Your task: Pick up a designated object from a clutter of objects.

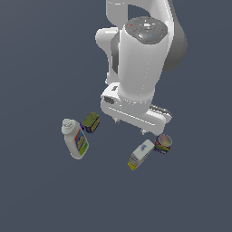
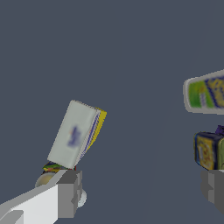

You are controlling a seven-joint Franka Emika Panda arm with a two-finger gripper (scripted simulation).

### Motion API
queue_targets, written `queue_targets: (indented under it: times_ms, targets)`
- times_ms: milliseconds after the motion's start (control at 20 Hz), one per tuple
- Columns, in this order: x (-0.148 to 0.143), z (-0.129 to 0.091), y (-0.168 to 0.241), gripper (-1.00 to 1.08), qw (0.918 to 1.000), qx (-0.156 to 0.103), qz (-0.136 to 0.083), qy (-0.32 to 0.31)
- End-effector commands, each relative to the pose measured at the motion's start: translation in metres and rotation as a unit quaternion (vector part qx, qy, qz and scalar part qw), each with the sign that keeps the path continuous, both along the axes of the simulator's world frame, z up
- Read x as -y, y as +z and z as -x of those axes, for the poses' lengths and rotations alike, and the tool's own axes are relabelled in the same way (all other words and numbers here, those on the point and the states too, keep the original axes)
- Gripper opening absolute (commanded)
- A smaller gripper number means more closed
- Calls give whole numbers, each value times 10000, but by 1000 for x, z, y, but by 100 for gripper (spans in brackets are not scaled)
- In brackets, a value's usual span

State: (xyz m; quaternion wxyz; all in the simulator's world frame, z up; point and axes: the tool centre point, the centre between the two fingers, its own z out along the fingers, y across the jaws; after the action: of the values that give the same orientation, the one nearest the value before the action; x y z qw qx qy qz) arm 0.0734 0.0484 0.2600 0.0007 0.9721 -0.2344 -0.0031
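Note:
The designated object is a white and pale lavender carton (image 1: pixel 141 154) with a yellow lower part, lying tilted on the dark floor among the clutter of objects. In the wrist view the carton (image 2: pixel 74 133) shows its pale face and yellow edge, just beyond one finger (image 2: pixel 68 194). My gripper (image 1: pixel 130 127) hangs above the floor, between the carton and the olive-green tin (image 1: pixel 91 122), touching neither. The gripper (image 2: pixel 140 190) is open, its jaws spread wide with only bare floor between them.
A white bottle (image 1: pixel 75 138) with a colourful label lies at the exterior view's left, next to the tin (image 2: pixel 209 151). A colourful open can (image 1: pixel 163 143) sits right beside the carton. The bottle (image 2: pixel 205 92) also shows at the wrist picture's edge.

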Motion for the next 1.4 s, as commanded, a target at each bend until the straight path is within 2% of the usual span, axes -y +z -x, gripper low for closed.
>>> queue_targets:
  times_ms: [0, 700, 1050, 1350]
  targets:
    - [-8, -7, -8, 100, 9996, 6, 4, -270]
    - [-47, -37, -47, 100, 9880, 26, 9, -1544]
    - [-56, -42, -56, 100, 9832, 30, 7, -1824]
    - [-57, -42, -58, 100, 9828, 28, 7, -1848]
